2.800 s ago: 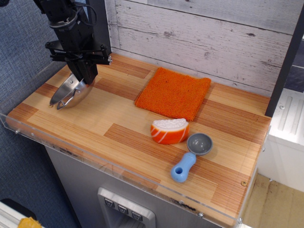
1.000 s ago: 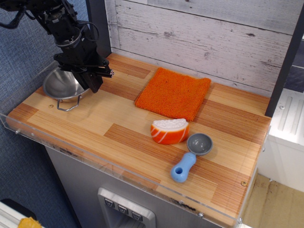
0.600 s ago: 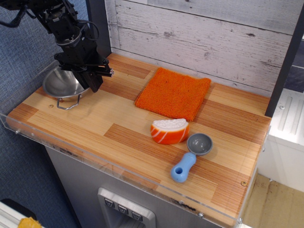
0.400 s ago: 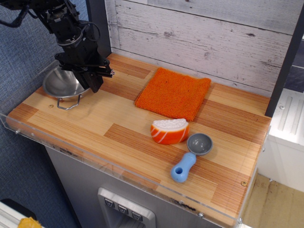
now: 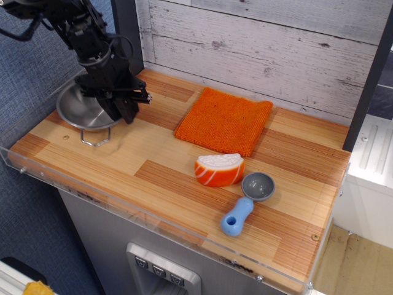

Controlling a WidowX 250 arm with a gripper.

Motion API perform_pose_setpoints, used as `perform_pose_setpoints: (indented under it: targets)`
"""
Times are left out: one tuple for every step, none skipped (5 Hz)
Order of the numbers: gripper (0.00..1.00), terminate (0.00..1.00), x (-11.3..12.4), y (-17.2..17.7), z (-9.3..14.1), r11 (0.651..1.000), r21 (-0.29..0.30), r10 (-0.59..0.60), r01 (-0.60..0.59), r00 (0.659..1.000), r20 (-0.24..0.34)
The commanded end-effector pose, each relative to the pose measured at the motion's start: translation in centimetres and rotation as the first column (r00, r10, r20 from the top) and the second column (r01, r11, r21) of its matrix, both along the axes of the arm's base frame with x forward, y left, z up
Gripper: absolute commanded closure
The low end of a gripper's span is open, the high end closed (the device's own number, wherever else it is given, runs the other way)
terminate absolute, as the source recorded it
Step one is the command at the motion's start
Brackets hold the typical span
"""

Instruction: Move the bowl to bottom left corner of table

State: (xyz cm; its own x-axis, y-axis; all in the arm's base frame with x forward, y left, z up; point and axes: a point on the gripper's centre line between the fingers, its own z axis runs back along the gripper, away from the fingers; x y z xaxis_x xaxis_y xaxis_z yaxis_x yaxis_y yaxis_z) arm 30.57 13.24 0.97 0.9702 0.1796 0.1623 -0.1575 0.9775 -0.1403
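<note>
The tool (image 5: pixel 123 110) seems clamped on the bowl (image 5: pixel 83 110) near the table's (image 5: pixel 184 178) left edge.

Bowl (image 5: pixel 78 107): polished steel, glossy, thin wire handle. Table (image 5: pixel 159 166): wood strips, tan and brown, fine-grained, satin; clear acrylic rim. Cloth (image 5: pixel 225 120): orange, nubby, matt. Scoop (image 5: pixel 247 202): smooth plastic, grey cup, blue handle. Sushi toy (image 5: pixel 219 169): orange-white plastic, slight sheen. Gripper (image 5: pixel 126 112): black, matt. Far wall (image 5: pixel 264 49): whitewashed planks, rough.
</note>
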Motion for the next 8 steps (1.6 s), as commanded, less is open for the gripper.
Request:
perform_pose_setpoints:
  targets:
    - [0.0,0.0,-2.5,-1.5,-0.4,0.997,-0.073,-0.002,-0.005,0.996,-0.088]
    - [0.0,0.0,-2.6,-0.9,3.5,0.997,-0.066,0.03,-0.031,0.999,-0.012]
    - [0.0,0.0,-3.3,-0.3,6.5,0.996,-0.06,0.067,-0.064,0.997,0.045]
    - [0.0,0.0,-3.6,0.1,7.4,0.994,-0.07,0.086,-0.082,0.994,0.06]
    - [0.0,0.0,-3.6,0.0,8.0,0.994,-0.073,0.089,-0.084,0.993,0.072]
    - [0.0,0.0,-2.9,-0.6,9.8,0.996,-0.064,0.069,-0.063,0.993,0.1]
    - [0.0,0.0,-1.8,-2.7,12.2,0.999,-0.034,0.035,-0.031,0.991,0.132]
    - [0.0,0.0,-0.8,-5.3,13.3,0.999,-0.036,0.0,0.006,0.986,0.166]
